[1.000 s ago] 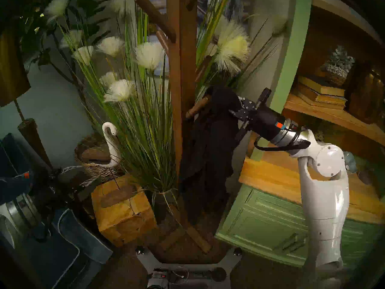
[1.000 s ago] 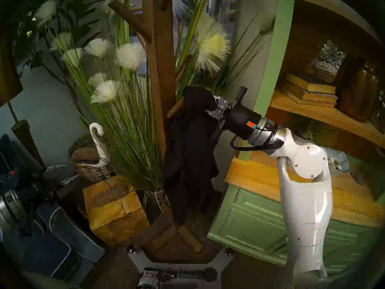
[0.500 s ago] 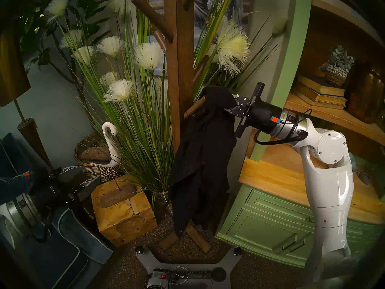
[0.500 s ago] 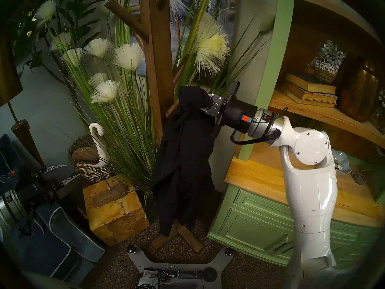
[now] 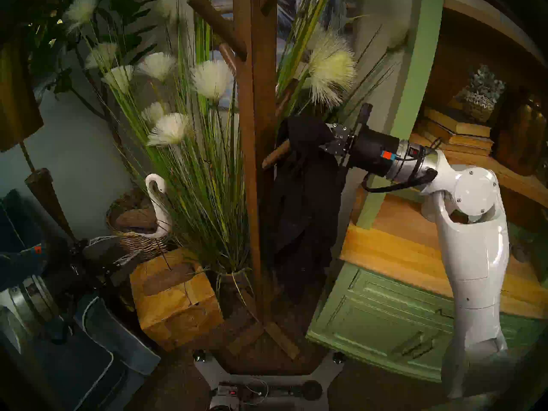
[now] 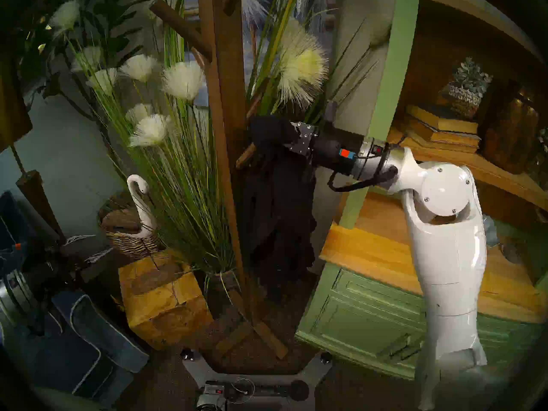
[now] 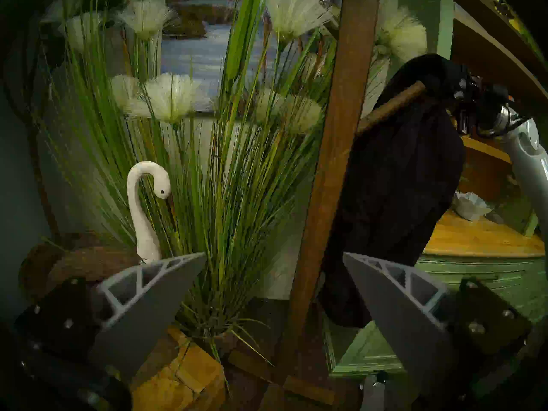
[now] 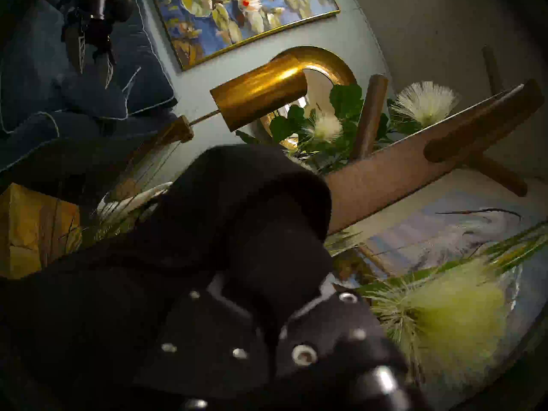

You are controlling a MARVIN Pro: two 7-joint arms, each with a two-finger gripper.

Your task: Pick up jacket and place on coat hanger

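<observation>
The black jacket (image 5: pixel 299 199) hangs in folds from my right gripper (image 5: pixel 324 137), which is shut on its top fold. That fold hoods the tip of a low angled peg (image 5: pixel 275 155) of the brown wooden coat stand (image 5: pixel 255 119); whether it rests on the peg I cannot tell. In the left wrist view the jacket (image 7: pixel 400 179) drapes below the peg (image 7: pixel 394 102), right of the post (image 7: pixel 335 149). In the right wrist view the fabric (image 8: pixel 222 223) hides the fingers. My left gripper (image 5: pixel 118 250) is open and empty, low at the left.
A green cabinet with wooden shelves (image 5: pixel 385 312) stands close behind the right arm. A tall grass plant with white plumes (image 5: pixel 207 164) crowds the stand's left side. A wooden block (image 5: pixel 175 297), a swan figure (image 5: pixel 157 199), a blue cushion (image 5: pixel 103 342) and a brass lamp (image 8: pixel 267 87) are at the left.
My right gripper has risen and moved a little toward the stand with the jacket. The jacket's hem swung left and now hangs straighter. The left arm has not moved.
</observation>
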